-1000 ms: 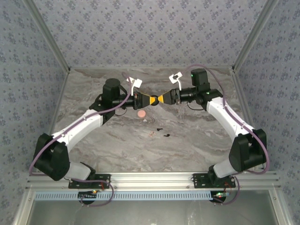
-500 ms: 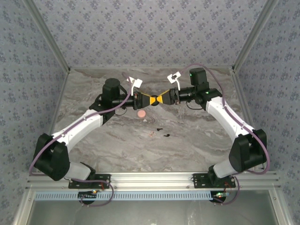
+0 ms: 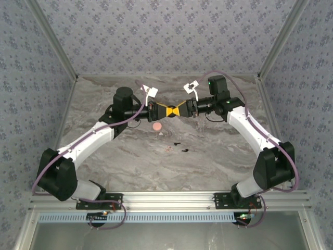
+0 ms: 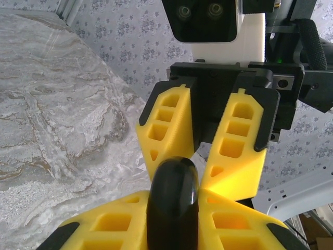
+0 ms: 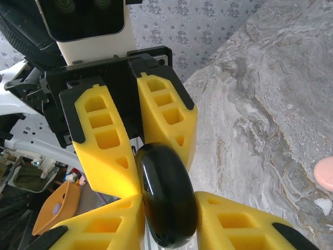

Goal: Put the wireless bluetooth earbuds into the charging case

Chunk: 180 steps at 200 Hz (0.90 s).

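Tightened since a second ago, my right end effector (image 5: pixel 167 205) now grips the glossy black round puck (image 4: pixel 173 203) mid-handover with my clamped left end effector (image 3: pixel 168 110), which I judge should release next, while the salmon-pink disc-shaped charging case (image 3: pixel 156 126) and tiny black earbuds (image 3: pixel 177 143) lie on the surface (image 3: pixel 218 151).

Puck (image 4: pixel 173 208) between left pincer (image 3: pixel 167 110) and right pincer (image 3: pixel 178 110).

Bright, even light falls from overhead. From the top camera the tabletop (image 3: pixel 130 156) is softly lit, with only faint shadows under my arms. In my wrist cameras the black puck (image 4: pixel 171 224) carries a soft sheen along its rim and no hard glare. My left tool (image 4: pixel 173 199), gripping the puck close to the lens, looks slightly soft. The wallpaper (image 4: pixel 130 47) beyond the puck is fairly sharp.
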Motion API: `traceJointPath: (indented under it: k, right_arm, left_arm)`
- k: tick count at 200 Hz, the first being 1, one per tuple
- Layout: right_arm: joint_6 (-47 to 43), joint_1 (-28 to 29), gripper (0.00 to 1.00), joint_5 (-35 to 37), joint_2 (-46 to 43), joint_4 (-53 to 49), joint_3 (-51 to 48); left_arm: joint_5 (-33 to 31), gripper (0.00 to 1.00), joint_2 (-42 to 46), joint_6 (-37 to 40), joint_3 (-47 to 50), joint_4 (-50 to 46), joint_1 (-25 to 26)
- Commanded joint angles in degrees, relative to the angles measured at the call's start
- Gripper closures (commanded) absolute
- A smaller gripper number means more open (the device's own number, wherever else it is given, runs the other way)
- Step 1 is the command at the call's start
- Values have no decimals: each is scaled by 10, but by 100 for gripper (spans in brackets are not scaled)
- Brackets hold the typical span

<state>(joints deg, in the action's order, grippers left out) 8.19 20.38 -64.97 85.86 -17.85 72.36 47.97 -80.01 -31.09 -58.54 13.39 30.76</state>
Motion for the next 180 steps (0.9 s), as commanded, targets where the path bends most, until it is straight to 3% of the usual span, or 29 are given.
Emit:
traceJointPath:
  k: [1, 25, 87, 180]
  right_arm:
    - [-7, 6, 75, -22, 4, -11, 21]
    - [-2, 3, 79, -10, -2, -6, 19]
    - [50, -18, 82, -4, -20, 54, -3]
    - [93, -18, 82, -4, -31, 105, -20]
  left_arm:
    - [7, 78, 9, 3, 2, 21, -1]
    - [5, 76, 6, 3, 1, 19, -1]
    - [-44, 53, 19, -8, 19, 31, -2]
    - [-68, 50, 20, -99, 83, 201, 0]
